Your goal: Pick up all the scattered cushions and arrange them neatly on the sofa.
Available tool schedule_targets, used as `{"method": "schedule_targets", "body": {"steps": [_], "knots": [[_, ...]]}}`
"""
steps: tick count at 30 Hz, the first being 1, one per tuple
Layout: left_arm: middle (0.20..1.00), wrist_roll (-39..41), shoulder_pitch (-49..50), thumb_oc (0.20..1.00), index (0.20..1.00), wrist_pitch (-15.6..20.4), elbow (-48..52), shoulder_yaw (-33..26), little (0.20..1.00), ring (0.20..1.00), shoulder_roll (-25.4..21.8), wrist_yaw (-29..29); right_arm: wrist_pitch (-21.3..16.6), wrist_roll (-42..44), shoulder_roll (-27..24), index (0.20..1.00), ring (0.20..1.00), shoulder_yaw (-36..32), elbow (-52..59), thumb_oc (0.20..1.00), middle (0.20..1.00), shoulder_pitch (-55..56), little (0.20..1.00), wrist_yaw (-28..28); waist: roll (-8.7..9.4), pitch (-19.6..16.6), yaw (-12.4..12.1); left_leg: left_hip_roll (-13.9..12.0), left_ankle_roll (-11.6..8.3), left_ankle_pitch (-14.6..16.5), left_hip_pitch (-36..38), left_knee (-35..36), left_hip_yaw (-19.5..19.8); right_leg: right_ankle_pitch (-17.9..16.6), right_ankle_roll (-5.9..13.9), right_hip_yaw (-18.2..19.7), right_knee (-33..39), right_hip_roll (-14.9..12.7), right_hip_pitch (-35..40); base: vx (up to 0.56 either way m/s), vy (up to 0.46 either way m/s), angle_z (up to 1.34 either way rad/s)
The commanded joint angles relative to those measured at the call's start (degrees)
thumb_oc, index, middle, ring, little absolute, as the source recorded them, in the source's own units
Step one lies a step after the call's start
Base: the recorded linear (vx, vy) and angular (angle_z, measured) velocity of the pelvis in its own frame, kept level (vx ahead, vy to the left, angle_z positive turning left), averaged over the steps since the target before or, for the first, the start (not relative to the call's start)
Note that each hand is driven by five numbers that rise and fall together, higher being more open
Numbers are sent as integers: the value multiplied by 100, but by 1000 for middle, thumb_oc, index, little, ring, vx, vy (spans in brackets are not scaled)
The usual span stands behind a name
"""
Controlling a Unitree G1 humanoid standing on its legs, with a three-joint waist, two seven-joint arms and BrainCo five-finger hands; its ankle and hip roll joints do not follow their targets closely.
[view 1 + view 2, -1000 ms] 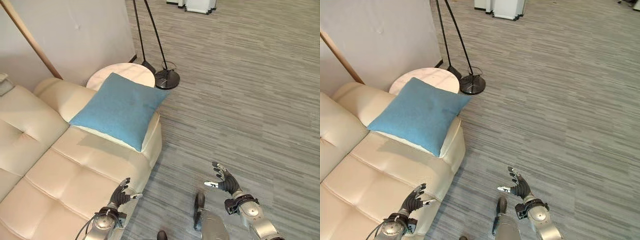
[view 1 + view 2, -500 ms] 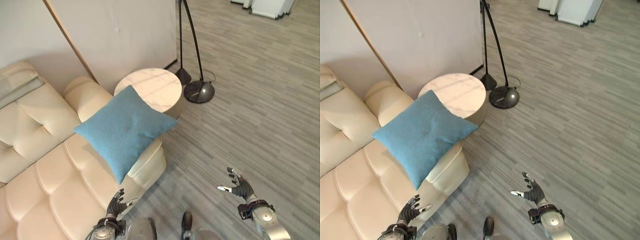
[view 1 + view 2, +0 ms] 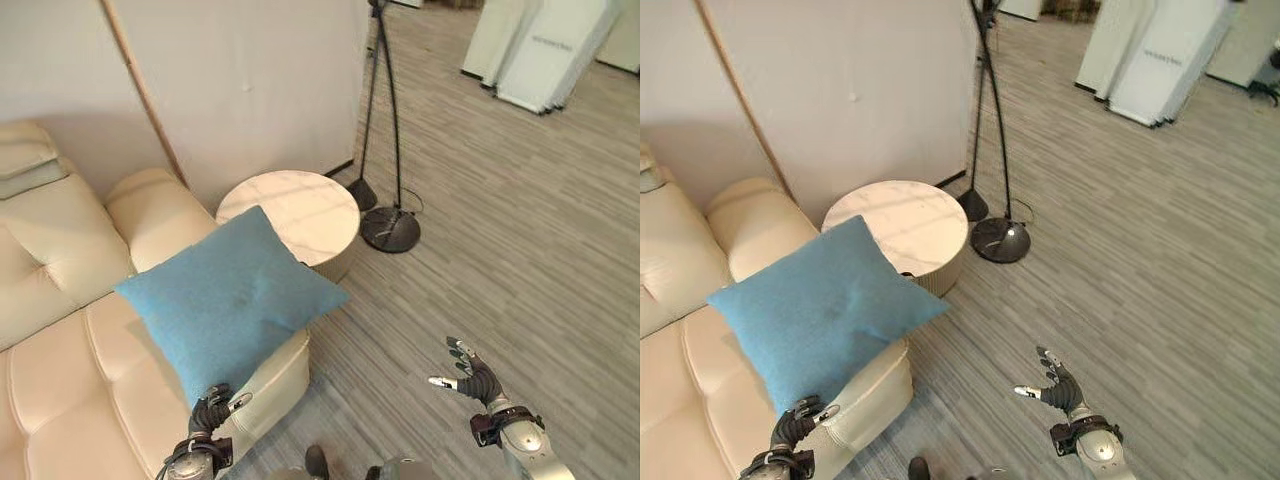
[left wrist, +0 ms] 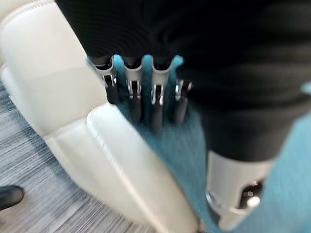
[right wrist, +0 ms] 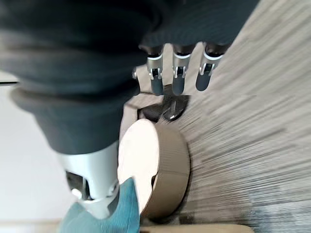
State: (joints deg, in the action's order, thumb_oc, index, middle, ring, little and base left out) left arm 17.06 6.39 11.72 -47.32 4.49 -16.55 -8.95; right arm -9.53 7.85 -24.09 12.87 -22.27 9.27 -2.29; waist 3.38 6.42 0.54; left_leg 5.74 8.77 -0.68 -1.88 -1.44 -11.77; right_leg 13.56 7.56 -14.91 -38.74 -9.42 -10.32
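My left hand (image 3: 208, 412), fingers relaxed and holding nothing, hovers just below the blue cushion (image 3: 228, 300) lying on the cream sofa (image 3: 70, 350) armrest, while my right hand (image 3: 474, 373), fingers spread wide, hangs over the floor (image 3: 520, 220), well apart from the cushion.

Left hand (image 4: 146, 104) over blue cushion (image 4: 170, 141), fingers (image 4: 156, 109) straight, thumb (image 4: 235, 206) apart; cream sofa arm (image 4: 73, 111) alongside, grey floor (image 4: 34, 208) past it.
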Motion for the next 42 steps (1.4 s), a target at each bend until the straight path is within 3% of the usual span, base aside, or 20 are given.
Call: {"method": "schedule_targets", "body": {"steps": [1, 2, 3, 4, 5, 8, 11, 19, 21, 25, 28, 32, 39, 42], "knots": [[1000, -60, -82, 1000, 1000, 239, 313, -67, 1000, 1000, -278, -42, -220, 19, 127, 1000, 1000, -183, -23, 1000, 1000, -248, 1000, -19, -26, 53, -245, -519, -742, 186, -15, -38, 276, -1217, 152, 389, 2020, 21, 624, 152, -72, 97], [1000, -98, -88, 1000, 1000, 247, 299, -54, 1000, 1000, -293, -41, -223, 53, 145, 1000, 1000, -190, 3, 1000, 1000, -263, 1000, -32, -37, 35, -231, -488, -767, 189, 45, 71, 519, -1207, 144, 609, 2466, 60, 491, 155, -73, 84], [1000, -98, -87, 1000, 1000, 247, 300, -54, 1000, 1000, -293, -41, -223, 53, 145, 1000, 1000, -190, 3, 1000, 1000, -262, 1000, -32, -39, 43, -223, -489, -769, 191, 59, 76, 528, -1204, 144, 599, 2472, 61, 510, 179, -84, 81], [1000, -136, -118, 1000, 1000, 261, 266, -50, 1000, 1000, -307, -49, -227, 50, 131, 1000, 1000, -185, -11, 1000, 1000, -285, 1000, -46, -20, 91, -185, -421, -777, 209, 121, 79, 766, -1317, 174, 959, 2824, 154, 367, 136, -70, 104], [1000, -153, -151, 1000, 1000, 265, 251, -34, 1000, 1000, -316, -45, -228, 51, 120, 1000, 1000, -184, -11, 1000, 1000, -307, 1000, -51, -19, 141, -165, -392, -785, 249, 169, 73, 922, -1382, 200, 1089, 3005, 187, 311, 173, -93, 100], [1000, -180, -198, 1000, 1000, 284, 296, 0, 1000, 1000, -344, -36, -215, 13, 76, 1000, 1000, -177, -16, 1000, 1000, -366, 1000, -77, -22, 232, -102, -317, -827, 355, 241, 14, 1288, -1578, 254, 1270, 3340, 194, 71, 143, -89, 78], [1000, -200, -217, 1000, 1000, 307, 379, 35, 1000, 1000, -378, 8, -212, -39, 28, 1000, 1000, -219, 9, 1000, 1000, -406, 1000, -94, 57, 242, -102, -192, -893, 493, 248, -124, 1522, -1673, 278, 1142, 3590, 84, 214, 116, -113, 74], [1000, -134, -341, 1000, 1000, 318, 550, 67, 1000, 1000, -530, 61, -209, -42, -251, 1000, 1000, -237, 79, 1000, 1000, -790, 1000, -155, 20, 72, -202, -318, -1137, 484, 110, -135, 1802, -1472, 93, 719, 3766, 177, 562, 111, -141, 51], [1000, -143, -644, 1000, 1000, 329, 479, 202, 1000, 1000, -602, 3, -208, 124, -294, 1000, 1000, -230, -21, 1000, 1000, -980, 1000, -194, 0, 129, -159, -375, -1225, 467, -75, -257, 1738, -1361, 35, 531, 3737, 132, 597, 10, -88, 96], [1000, -97, -1178, 1000, 1000, 343, 472, 451, 1000, 1000, -747, -42, -147, 464, -364, 1000, 1000, -154, -359, 1000, 1000, -1317, 1000, -248, -36, 151, -35, -689, -1277, 411, -283, -332, 1043, -1191, -50, 186, 3631, 25, 638, 16, -28, 61], [1000, -44, -1520, 1000, 1000, 331, 374, 617, 1000, 1000, -868, -43, -71, 901, -276, 1000, 1000, -81, -819, 1000, 1000, -1658, 1000, -236, -47, 161, -5, -784, -1251, 373, -391, -347, 812, -1120, -95, 109, 3499, 17, 574, 49, 17, 70], [1000, 132, -2006, 1000, 1000, 330, 251, 756, 1000, 1000, -1039, -33, 41, 1218, -201, 1000, 1000, 150, -1461, 1000, 1000, -2312, 1000, -268, -23, 266, -48, -776, -1200, 350, -547, -319, 729, -1116, -112, 192, 3357, 8, 304, 16, 45, 2], [1000, 708, -3696, 1000, 1000, 407, -696, 996, 1000, 1000, -1344, -279, 144, 1486, 27, 1000, 1000, 762, -2714, 1000, 1000, -4236, 1000, -515, 30, 866, -174, -790, -1206, 241, -1226, -485, 621, -1307, -92, 467, 3239, 8, -442, -104, 48, -2], [1000, 938, -4829, 1000, 1000, 380, -1489, 1351, 1000, 1000, -1296, -378, 180, 1526, 362, 1000, 1000, 1328, -3341, 1000, 1000, -5413, 1000, -639, 31, 1207, -214, -820, -1249, 130, -1535, -526, 616, -1405, -55, 595, 3248, 5, -742, -97, 55, -3]]}}
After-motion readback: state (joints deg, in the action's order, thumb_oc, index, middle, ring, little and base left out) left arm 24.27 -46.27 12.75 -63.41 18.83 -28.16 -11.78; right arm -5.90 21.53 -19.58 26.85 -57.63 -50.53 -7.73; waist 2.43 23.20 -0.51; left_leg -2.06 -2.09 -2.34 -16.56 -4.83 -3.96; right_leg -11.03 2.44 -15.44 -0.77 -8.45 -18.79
